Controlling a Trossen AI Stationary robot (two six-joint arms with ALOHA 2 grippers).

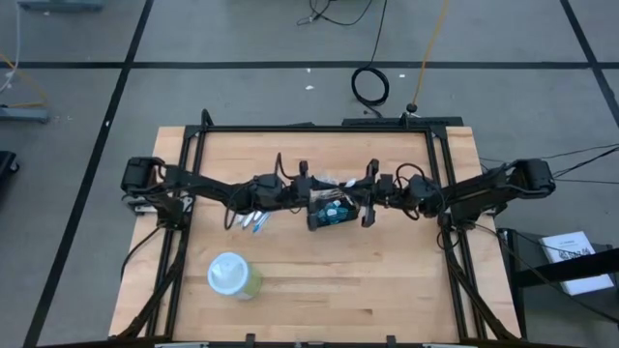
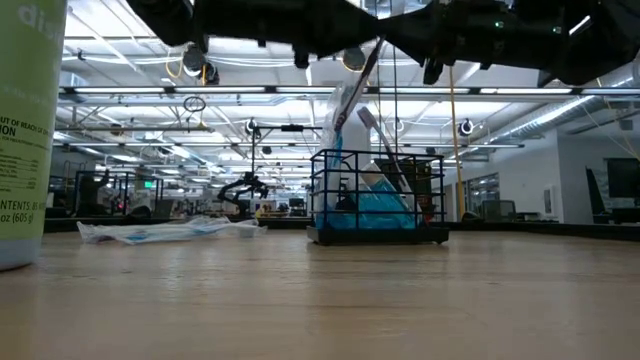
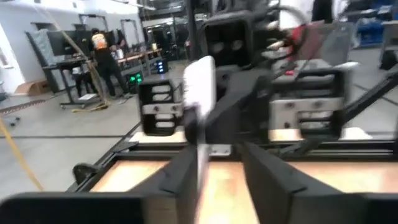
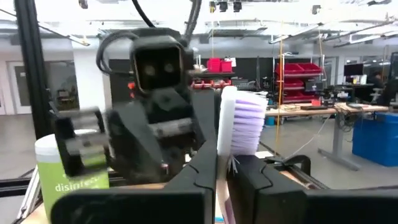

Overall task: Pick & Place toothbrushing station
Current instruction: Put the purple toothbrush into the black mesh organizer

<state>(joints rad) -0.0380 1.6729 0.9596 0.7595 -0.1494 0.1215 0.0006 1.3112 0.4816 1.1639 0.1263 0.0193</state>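
Toothbrush (image 4: 236,124) sits pinched upright in the right claw (image 4: 222,174), poised above the toothbrushing station (image 1: 331,210) for dropping in. Left claw (image 3: 214,168), above the station, stands parted around the same brush.

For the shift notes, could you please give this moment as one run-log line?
right gripper: shut on toothbrush | left gripper: open around handle | caddy: on table between arms
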